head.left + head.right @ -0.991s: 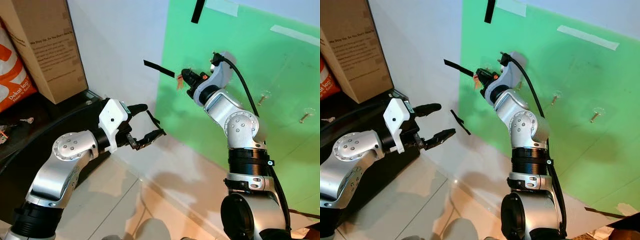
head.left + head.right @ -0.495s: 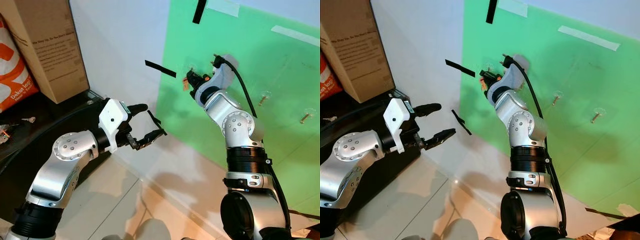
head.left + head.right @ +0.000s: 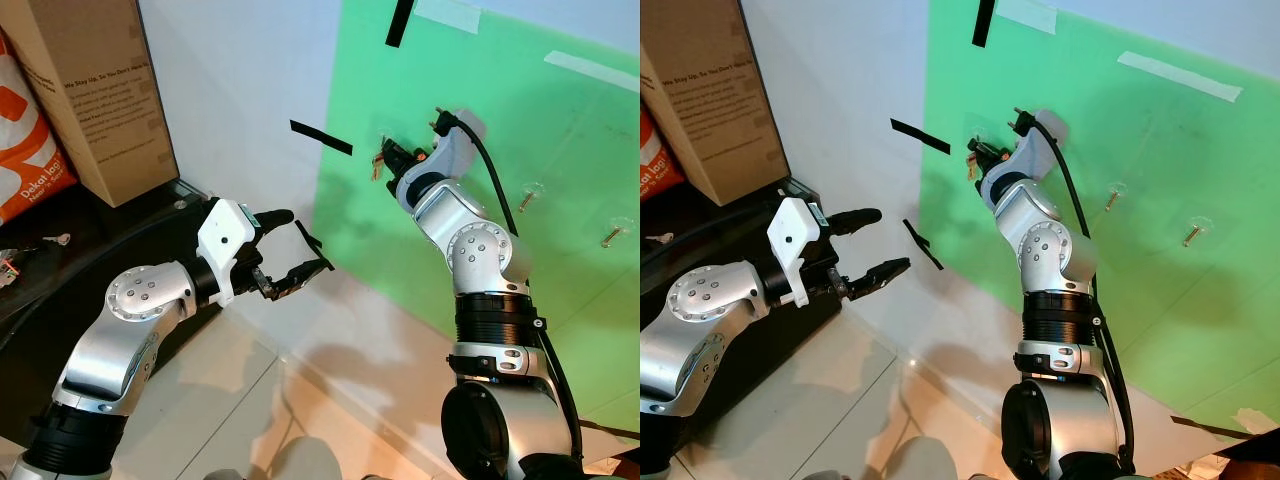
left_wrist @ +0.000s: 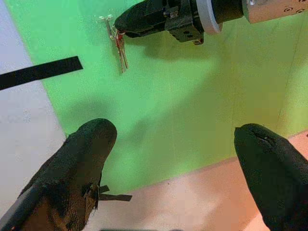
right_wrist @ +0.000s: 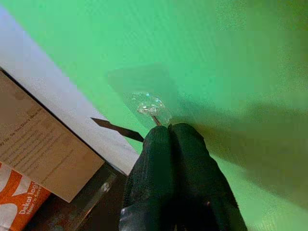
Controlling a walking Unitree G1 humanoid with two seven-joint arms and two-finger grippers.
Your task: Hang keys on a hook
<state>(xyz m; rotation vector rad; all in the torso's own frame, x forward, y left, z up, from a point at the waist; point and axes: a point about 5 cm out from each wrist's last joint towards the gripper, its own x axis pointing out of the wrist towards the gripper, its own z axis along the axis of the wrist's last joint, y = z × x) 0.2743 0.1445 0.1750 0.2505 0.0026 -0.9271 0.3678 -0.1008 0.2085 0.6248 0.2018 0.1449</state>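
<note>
A green panel (image 3: 480, 130) covers the wall ahead of me, with white wall to its left and pale floor tiles below. Nearest, my left gripper (image 3: 300, 245) hangs low at the left with its fingers spread wide and nothing between them, idle, pointed toward the panel.

Farther off, my right gripper (image 4: 126, 21) is raised to the panel, its fingertips pressed together on the keys (image 4: 121, 48) right at the clear hook (image 5: 150, 107). From my left wrist the keys dangle just below the hook's wire, at my fingertips.

I judge this to be the seating step. To do it well, I should ease the ring down along the wire until the hook takes the weight, then open only slightly and draw straight back from the panel, so the closing tips don't drag the keys off again.

What I cannot make out: whether the ring is truly around the hook or merely beside it. My own closed fingers (image 5: 178, 163) cover the ring from the right wrist, and from my head the keys are only a small blur at the panel. Two more hooks (image 3: 527, 190) sit farther right, apart from my arm
</note>
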